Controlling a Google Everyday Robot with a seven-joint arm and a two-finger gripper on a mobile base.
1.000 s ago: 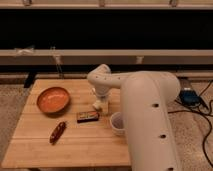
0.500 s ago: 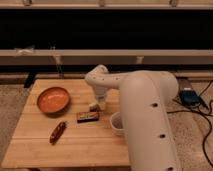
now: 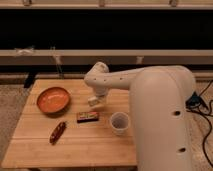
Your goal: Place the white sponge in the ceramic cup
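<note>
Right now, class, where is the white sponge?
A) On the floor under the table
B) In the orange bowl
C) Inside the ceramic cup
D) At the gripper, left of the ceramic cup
D: the white sponge is at the gripper, just beyond the dark brown bar, between the orange bowl and the ceramic cup, and inside neither.

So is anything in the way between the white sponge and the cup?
Nothing visible does. The white sponge is at the gripper, close to the ceramic cup, with only tabletop between. The dark bar lies off to one side.
</note>
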